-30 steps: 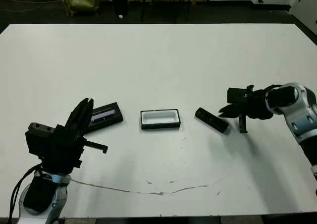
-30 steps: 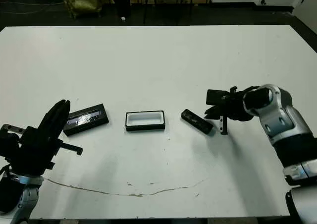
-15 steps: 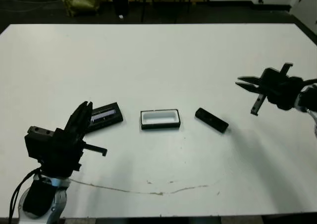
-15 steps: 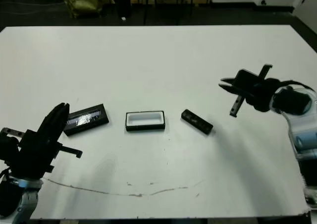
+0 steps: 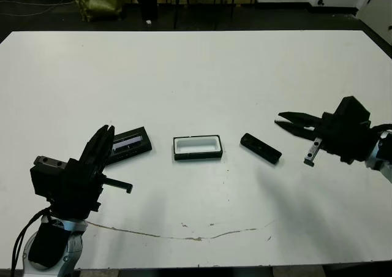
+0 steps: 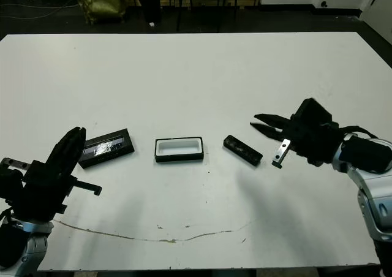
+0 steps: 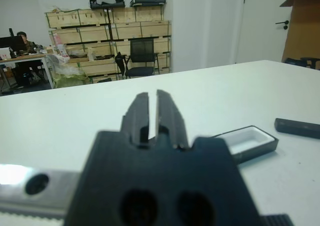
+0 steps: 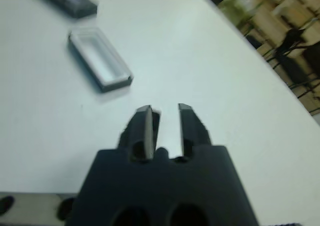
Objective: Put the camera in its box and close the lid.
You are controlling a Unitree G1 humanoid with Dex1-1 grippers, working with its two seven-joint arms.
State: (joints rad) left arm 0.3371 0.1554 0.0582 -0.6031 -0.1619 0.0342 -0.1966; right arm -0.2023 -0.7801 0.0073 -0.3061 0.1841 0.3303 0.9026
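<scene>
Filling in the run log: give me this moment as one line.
camera: on table, right of box | box: open, empty | lid: left of box | right gripper: open, beside camera, holding nothing | left gripper: near lid

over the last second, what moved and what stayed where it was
Only the right tool moved: from beside the camera it swung up and away over the table, then came back down toward the camera, now short of it, holding nothing. The camera, the box, the lid and the left tool kept their places.
</scene>
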